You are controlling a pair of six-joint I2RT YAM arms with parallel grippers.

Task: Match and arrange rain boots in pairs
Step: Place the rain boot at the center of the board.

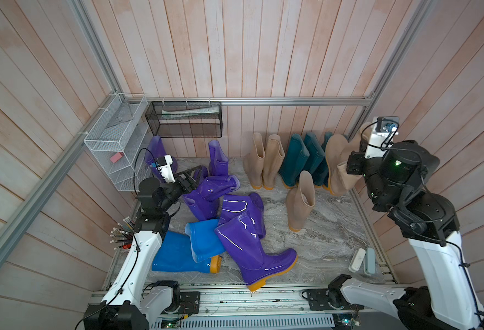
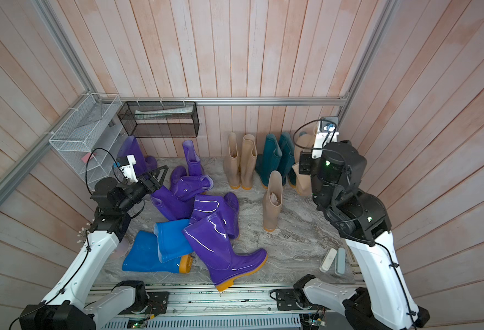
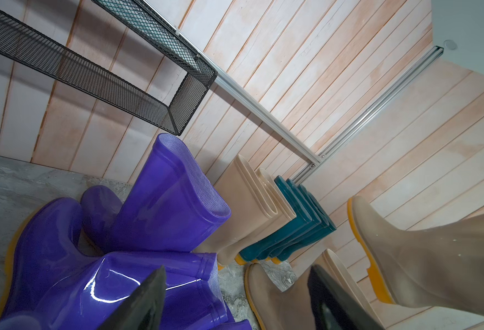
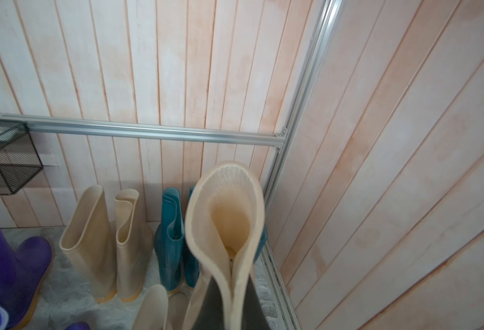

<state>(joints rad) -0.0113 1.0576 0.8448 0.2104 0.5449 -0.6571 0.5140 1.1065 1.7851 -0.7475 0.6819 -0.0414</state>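
Purple boots (image 1: 206, 197) and blue boots (image 1: 178, 257) heaped on table (image 1: 321, 243); teal boots (image 1: 298, 160) upright at back wall (image 1: 263, 57). Left tool (image 1: 198, 176) wide above purple heap. Right tool (image 4: 232, 298) pinching raised beige boot (image 1: 335, 160). Print on shelf paper (image 1: 189, 112) illegible.

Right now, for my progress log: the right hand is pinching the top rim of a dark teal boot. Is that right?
No: it is a beige boot, not dark teal. The right wrist view shows the right hand pinching its top rim.
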